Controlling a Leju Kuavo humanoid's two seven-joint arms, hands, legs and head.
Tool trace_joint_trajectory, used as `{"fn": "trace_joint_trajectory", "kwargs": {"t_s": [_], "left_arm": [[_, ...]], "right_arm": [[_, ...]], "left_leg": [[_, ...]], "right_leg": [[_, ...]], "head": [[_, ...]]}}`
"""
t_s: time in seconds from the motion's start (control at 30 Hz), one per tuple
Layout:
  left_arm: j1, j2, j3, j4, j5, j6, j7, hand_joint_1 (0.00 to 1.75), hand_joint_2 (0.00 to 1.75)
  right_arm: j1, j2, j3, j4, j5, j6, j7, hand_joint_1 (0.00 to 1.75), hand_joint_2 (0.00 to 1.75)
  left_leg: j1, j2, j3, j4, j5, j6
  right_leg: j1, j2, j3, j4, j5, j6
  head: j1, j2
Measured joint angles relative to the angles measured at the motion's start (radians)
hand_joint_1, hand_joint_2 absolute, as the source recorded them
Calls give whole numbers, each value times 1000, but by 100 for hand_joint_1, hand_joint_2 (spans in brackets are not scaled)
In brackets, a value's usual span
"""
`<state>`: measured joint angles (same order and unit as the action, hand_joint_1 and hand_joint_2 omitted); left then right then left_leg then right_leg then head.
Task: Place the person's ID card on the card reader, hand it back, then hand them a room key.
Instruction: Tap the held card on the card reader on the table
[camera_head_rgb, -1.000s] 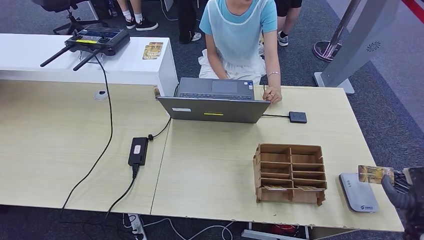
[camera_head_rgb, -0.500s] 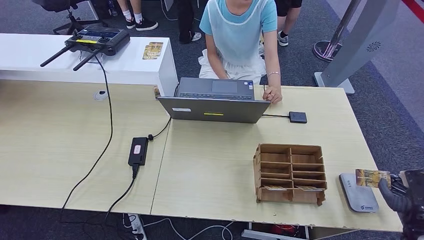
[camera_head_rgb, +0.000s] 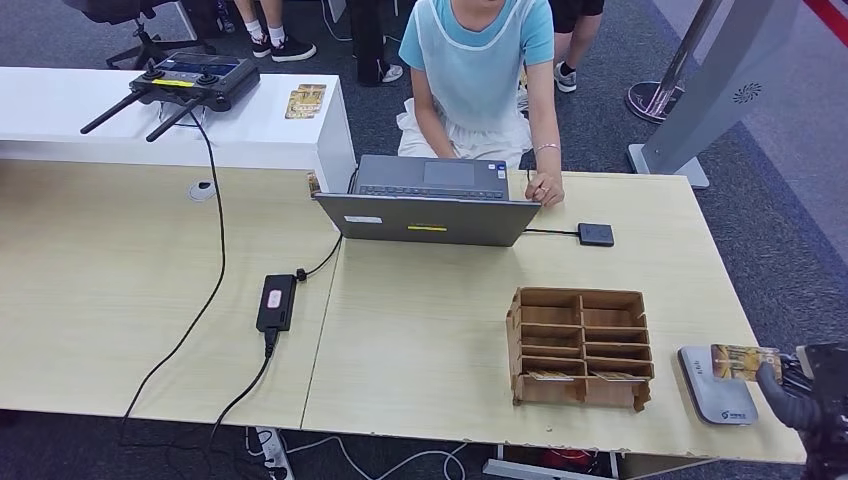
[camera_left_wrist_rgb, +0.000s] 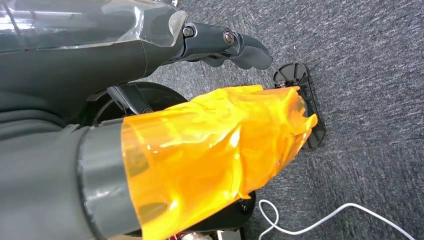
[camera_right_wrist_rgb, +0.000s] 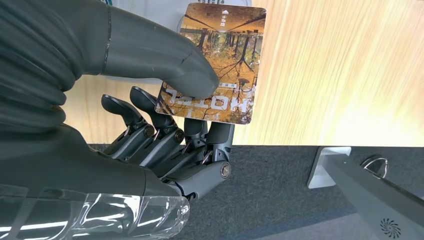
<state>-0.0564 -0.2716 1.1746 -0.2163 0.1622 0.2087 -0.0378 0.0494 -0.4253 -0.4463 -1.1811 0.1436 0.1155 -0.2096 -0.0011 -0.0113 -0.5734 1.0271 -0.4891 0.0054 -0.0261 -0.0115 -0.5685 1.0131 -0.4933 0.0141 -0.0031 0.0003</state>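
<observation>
Nearest, at the desk's near right corner: the right hand (camera_head_rgb: 800, 395) is pinching the ID card (camera_head_rgb: 745, 362) between thumb and fingers (camera_right_wrist_rgb: 197, 132), with the printed face showing in the right wrist view. Against the pictures from a second ago, the card is sitting lower and slightly further left, its leading edge now overlapping the grey card reader (camera_head_rgb: 712, 390). Whether it is actually touching the reader's top is not readable from here. Judgement: the first step, laying the card on the reader, is nearly done but not finished, since the hand is gripping the card rather than releasing it.

The left hand (camera_left_wrist_rgb: 225, 45) is hanging by the robot's side above the carpet; its fingers are open with nothing seen in them.

Just left of the reader: a wooden card rack (camera_head_rgb: 580, 347) is standing with cards lying in its front slots, probably the room keys needed later.

Mid-desk: a laptop (camera_head_rgb: 430, 205) is standing open, facing away.

Farthest: a person (camera_head_rgb: 480, 70) is sitting behind it, one hand (camera_head_rgb: 545, 188) resting at the laptop's corner, unchanged across the pictures, presumably waiting for the card's return.
</observation>
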Motion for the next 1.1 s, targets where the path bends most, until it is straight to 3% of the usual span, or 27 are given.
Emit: {"fn": "trace_joint_trajectory", "kwargs": {"t_s": [0.73, 0.93, 1.1], "left_arm": [[-3, 2, 0, 0, 8, 9, 0, 0, 0], [-5, 2, 0, 0, 8, 15, 2, 0, 0], [-7, 2, 0, 0, 8, 24, 8, 0, 0]], "right_arm": [[16, 0, -1, 33, 50, 17, 41, 175, 175], [21, 0, -1, 37, 110, -20, 55, 175, 175], [21, 0, -1, 44, 207, -104, 75, 175, 175]], "left_leg": [[0, 0, 0, 0, 0, 0], [0, 0, 0, 0, 0, 0], [0, 0, 0, 0, 0, 0]], "right_leg": [[0, 0, 0, 0, 0, 0], [0, 0, 0, 0, 0, 0], [0, 0, 0, 0, 0, 0]], "head": [[0, 0], [0, 0], [0, 0]]}}
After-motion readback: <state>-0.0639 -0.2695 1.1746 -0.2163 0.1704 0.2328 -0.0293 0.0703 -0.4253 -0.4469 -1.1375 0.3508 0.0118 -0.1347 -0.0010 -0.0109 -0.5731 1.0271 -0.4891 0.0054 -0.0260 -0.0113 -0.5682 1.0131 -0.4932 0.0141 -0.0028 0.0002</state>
